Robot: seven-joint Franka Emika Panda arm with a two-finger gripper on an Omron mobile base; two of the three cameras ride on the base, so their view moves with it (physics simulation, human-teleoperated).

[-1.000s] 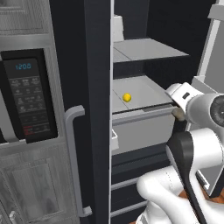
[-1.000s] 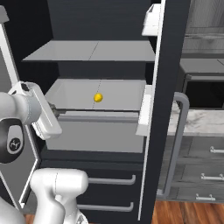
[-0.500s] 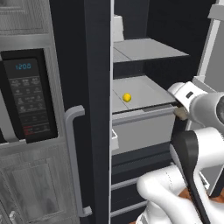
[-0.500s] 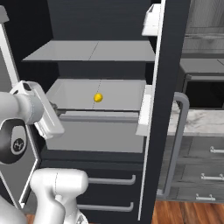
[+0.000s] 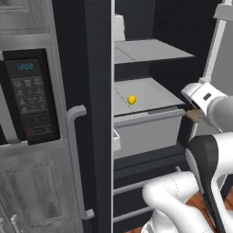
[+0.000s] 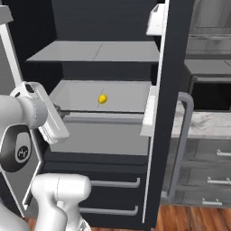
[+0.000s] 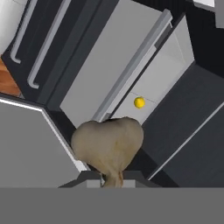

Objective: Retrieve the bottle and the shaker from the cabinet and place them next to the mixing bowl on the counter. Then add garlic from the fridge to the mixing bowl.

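since the gripper (image 7: 111, 177) holds the garlic (image 7: 108, 146) at the front lip of the fridge (image 5: 150, 54) drawer, the step in hand is judged to be the last one: taking the garlic to the mixing bowl. the bottle, the shaker and the bowl cannot be checked here.

state of the jaws: closed on the garlic. in the hand view the beige bulb sits at the bottom centre of the frame, directly above the two dark tips, with its narrow end between them.

position of the garlic: at the right edge of the left base view it appears as a small beige tip (image 5: 195, 115) ahead of the white wrist, just beside the front lip of the fridge drawer (image 5: 145, 132). it is outside the compartment, not on a shelf.

next move, as a judgement: the arm needs to draw back from the open fridge, and the base probably has to drive to the desk, because no bowl is in range. the grip must hold during travel; the open fridge door (image 6: 158, 113) at the right of centre in the right base view is the nearest obstacle.

differences between views:
- the left base view shows a microwave (image 5: 28, 98) at the left of the frame.
- the right base view shows a marble desk edge (image 6: 203, 124) and drawers at the right.
- both base views and the hand view show a small yellow item (image 6: 103, 98) on the middle shelf; its identity cannot be told.
- the hand view alone shows the grasp itself.
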